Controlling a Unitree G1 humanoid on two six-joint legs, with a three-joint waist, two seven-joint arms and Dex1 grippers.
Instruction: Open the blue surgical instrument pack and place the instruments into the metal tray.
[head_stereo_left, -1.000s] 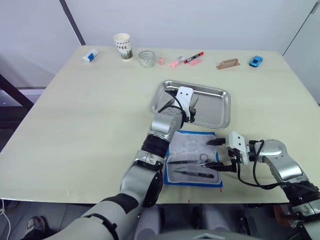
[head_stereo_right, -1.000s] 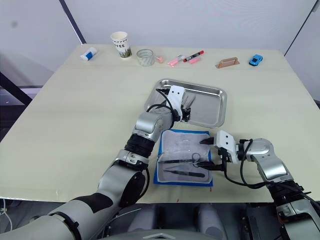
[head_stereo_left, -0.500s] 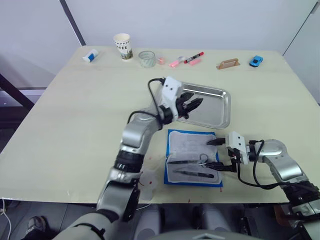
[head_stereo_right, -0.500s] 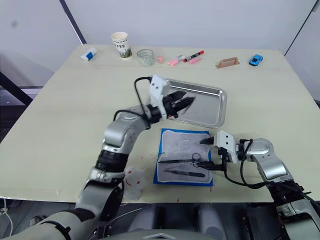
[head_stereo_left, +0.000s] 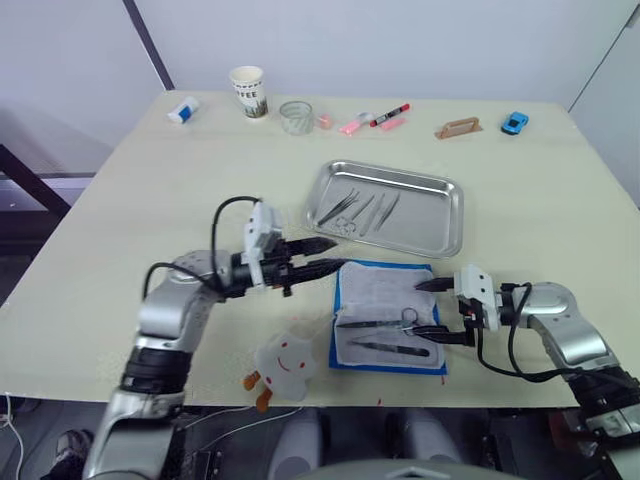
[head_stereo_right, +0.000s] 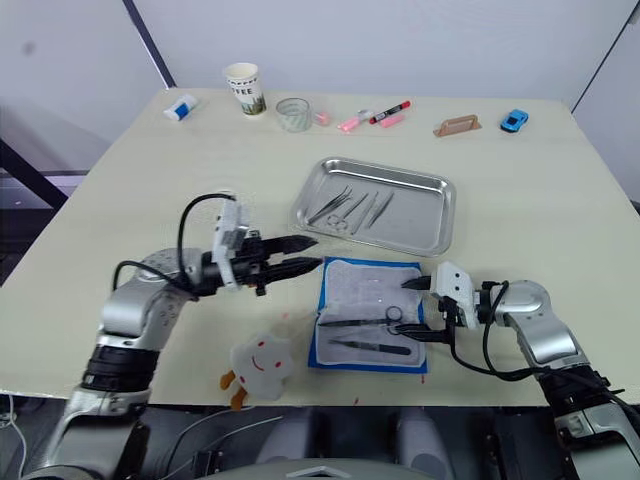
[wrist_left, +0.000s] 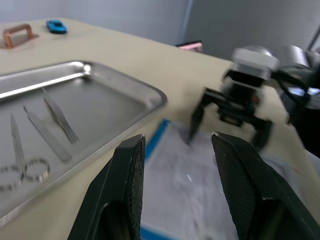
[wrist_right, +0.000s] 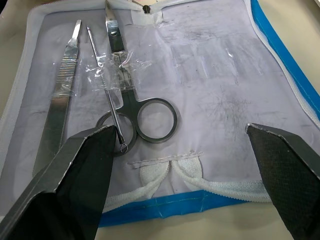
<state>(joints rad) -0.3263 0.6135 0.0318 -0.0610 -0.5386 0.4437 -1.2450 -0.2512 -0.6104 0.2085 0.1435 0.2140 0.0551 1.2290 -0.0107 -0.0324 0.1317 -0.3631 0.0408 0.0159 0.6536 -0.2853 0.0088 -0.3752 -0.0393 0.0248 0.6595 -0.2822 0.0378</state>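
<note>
The flat bright-blue surgical instrument pack lies open in the lower centre of the left eye view, its white padded lining facing up. On the lining rest slim dark-silver instruments: ring-handled scissors, a thin probe and a flat serrated handle, some under clear tape. Just above the pack, in the middle of the frame, sits the shiny stainless-steel rectangular tray with rounded corners, holding several more slim metal tools, tweezers and a ring-handled pair among them.

The right gripper rests at the pack's right edge, its black fingers spread apart and empty, one near the upper edge of the lining and one near the lower. The left gripper points at the pack's upper left corner from the left, fingers parted and holding nothing.

A white plush toy with orange feet lies at the lower left of the pack. Along the top of the frame stand a paper cup, a clear glass, pink and red markers, a brown handle and a small blue toy car.
</note>
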